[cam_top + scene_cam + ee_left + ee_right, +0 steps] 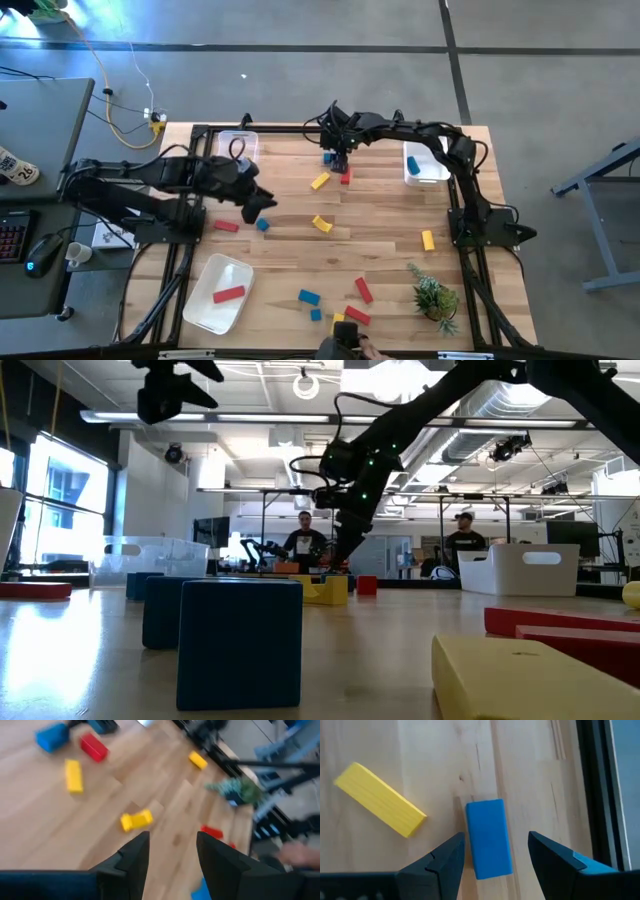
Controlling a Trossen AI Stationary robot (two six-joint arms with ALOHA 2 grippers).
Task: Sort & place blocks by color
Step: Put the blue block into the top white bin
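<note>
Red, yellow and blue blocks lie scattered on the wooden table [380,215]. My right gripper [337,160] is open at the far edge, pointing down, with its fingers on either side of a blue bar [489,837] that lies flat; a gap shows on each side. A yellow bar [380,806] lies beside it, and a red cube [346,177] is close by. My left gripper [258,200] is open and raised above the table's left middle, near a blue cube [262,224] and a red bar [226,226]. A yellow block [136,820] lies ahead of it.
A white tray [205,300] at the near left holds a red bar [229,293]. A white bin [430,170] at the far right holds a blue block [412,163]. A clear container [238,143] stands at the far left. A green plant [435,295] stands near right. A person's hand [295,852] shows at the near edge.
</note>
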